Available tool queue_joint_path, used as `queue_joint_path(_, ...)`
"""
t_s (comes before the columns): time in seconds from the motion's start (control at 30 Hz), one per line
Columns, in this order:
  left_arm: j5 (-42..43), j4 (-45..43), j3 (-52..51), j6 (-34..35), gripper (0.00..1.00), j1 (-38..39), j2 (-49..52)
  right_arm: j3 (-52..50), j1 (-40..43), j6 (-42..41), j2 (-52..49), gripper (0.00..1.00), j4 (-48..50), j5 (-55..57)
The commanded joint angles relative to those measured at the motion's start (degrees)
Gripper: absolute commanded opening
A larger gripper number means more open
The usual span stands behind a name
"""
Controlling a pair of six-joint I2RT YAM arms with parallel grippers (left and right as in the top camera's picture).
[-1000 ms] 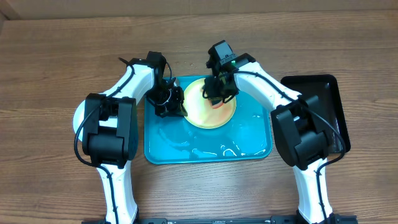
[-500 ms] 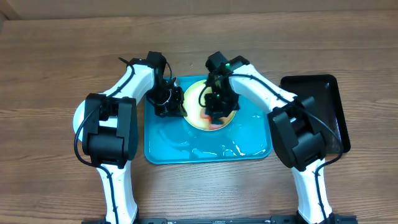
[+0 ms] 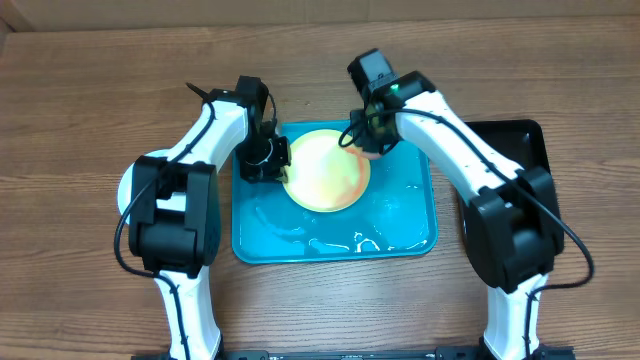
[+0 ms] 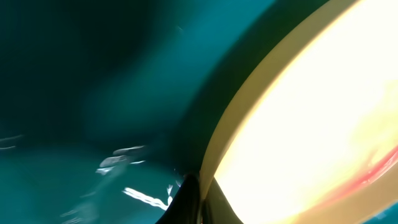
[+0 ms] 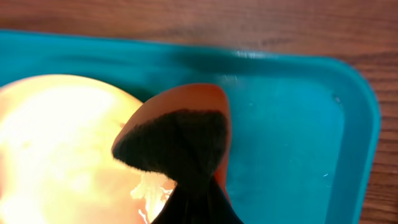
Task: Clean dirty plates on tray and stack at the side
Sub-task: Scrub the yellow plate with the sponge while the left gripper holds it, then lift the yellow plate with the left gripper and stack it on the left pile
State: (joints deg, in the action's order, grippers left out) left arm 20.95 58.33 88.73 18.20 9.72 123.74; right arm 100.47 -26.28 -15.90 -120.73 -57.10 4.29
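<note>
One pale yellow plate (image 3: 328,172) lies in the far half of the turquoise tray (image 3: 400,225). My left gripper (image 3: 284,167) is shut on the plate's left rim; in the left wrist view the rim passes between its dark fingertips (image 4: 200,200), and the plate (image 4: 311,106) shows a faint red smear at the right. My right gripper (image 3: 368,140) is shut on an orange scrubber with a black underside (image 5: 180,134), held over the plate's far right edge (image 5: 56,143). Wet streaks show on the plate beside the scrubber.
A glossy black tray (image 3: 525,150) sits to the right of the turquoise one, partly under my right arm. Water streaks glint on the turquoise tray floor (image 3: 360,240). Brown wooden tabletop (image 3: 100,90) surrounds both trays.
My right gripper has drawn the scrubber off the plate's middle, back toward its far right edge. The red smear seen on the plate half a second ago still shows. The plate shifted slightly left.
</note>
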Motion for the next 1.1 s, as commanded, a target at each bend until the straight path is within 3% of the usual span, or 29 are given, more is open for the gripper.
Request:
queue_joint_path(0.0, -11.82, 0.5, -0.7, -0.22, 0.04, -0.44, -8.81, 6.14, 2.47, -1.95, 8.59, 0.04, -1.31, -6.58)
queue_joint_path(0.37, -26.71, 5.66, -0.7, 0.37, 0.04, 5.53, -20.76, 9.11, 12.17, -1.86, 16.7, 0.04, -9.64, -8.48)
queue_joint_path(0.73, -54.97, 14.73, -0.7, 16.79, 0.04, 17.27, -20.81, 9.09, 19.54, -1.64, 16.7, 0.04, -12.48, -8.46)
queue_joint_path(1.07, -78.09, 21.27, -0.7, 28.63, 0.04, 29.94, -20.81, 9.11, 20.04, -0.39, 16.7, 0.04, -13.11, -8.39)
